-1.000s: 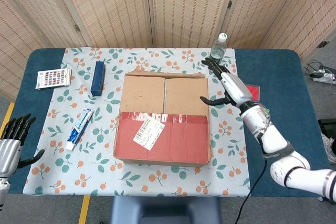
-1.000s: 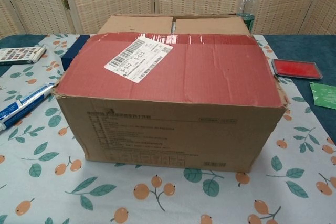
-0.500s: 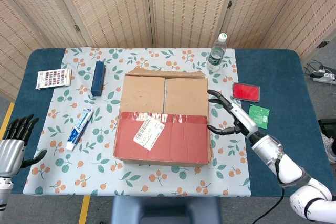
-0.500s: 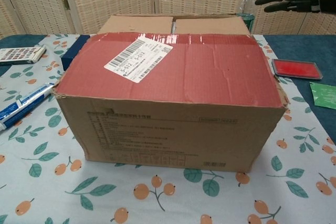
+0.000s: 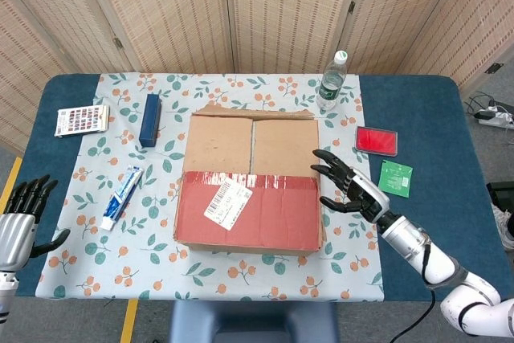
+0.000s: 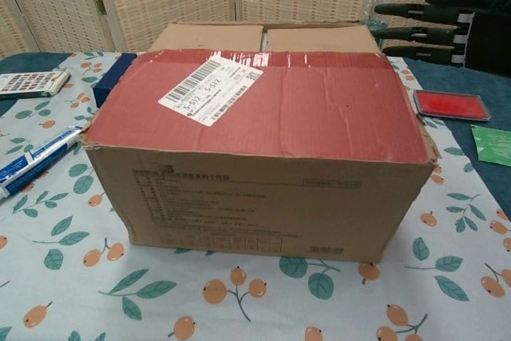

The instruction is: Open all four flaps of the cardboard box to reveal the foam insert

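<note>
At the lower left edge of the head view the left hand [image 5: 18, 226] hangs beside the table, its fingers straight and apart, holding nothing. In the middle of the frame stands the brown cardboard box [image 5: 249, 185] on the leaf-and-fruit patterned tablecloth [image 5: 152, 238]. Its near red-taped flap [image 6: 263, 109] lies flat and carries a white barcode label [image 6: 210, 88]; the two plain brown flaps [image 5: 251, 144] behind it are closed too. At the right side of the box the right hand [image 5: 349, 190] hovers with its black fingers [image 6: 415, 12] spread and stretched toward the box edge, gripping nothing; I cannot tell if they touch it. Left of the box lie a blue-and-white toothpaste tube [image 5: 122, 196], a dark blue long box [image 5: 149, 119] and a white box with a printed grid of small patches. To the right are a green card [image 5: 395, 177] and a red flat case [image 5: 377, 140]. A clear plastic bottle [image 5: 328, 83] stands at the far right corner of the box.
</note>
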